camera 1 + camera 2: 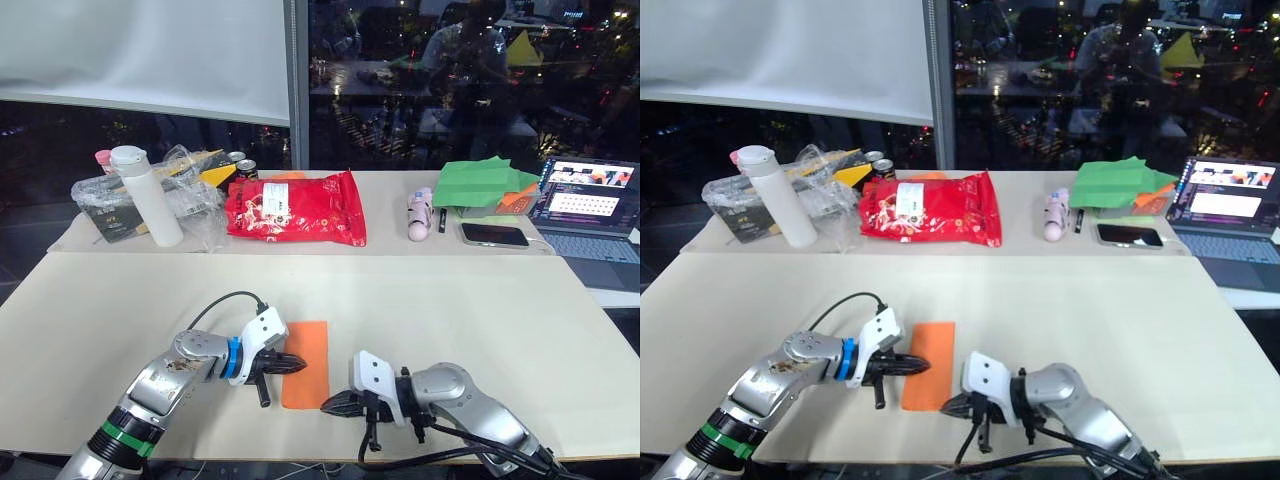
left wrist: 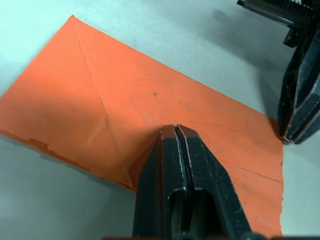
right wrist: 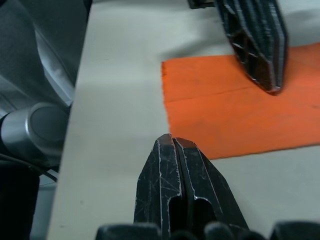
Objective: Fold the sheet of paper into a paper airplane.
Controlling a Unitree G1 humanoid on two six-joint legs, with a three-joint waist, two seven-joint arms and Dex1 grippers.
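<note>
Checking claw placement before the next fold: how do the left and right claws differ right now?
The left claw rests its tips on the orange sheet of paper; the right claw has its tips at the sheet's near right corner. The left points toward the robot's right, the right toward its left. Both are shut and hold nothing.

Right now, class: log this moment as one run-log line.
left tool: shut, pressing on sheet of paper | right tool: shut, tips at sheet's near right corner | sheet: flat, creased
</note>
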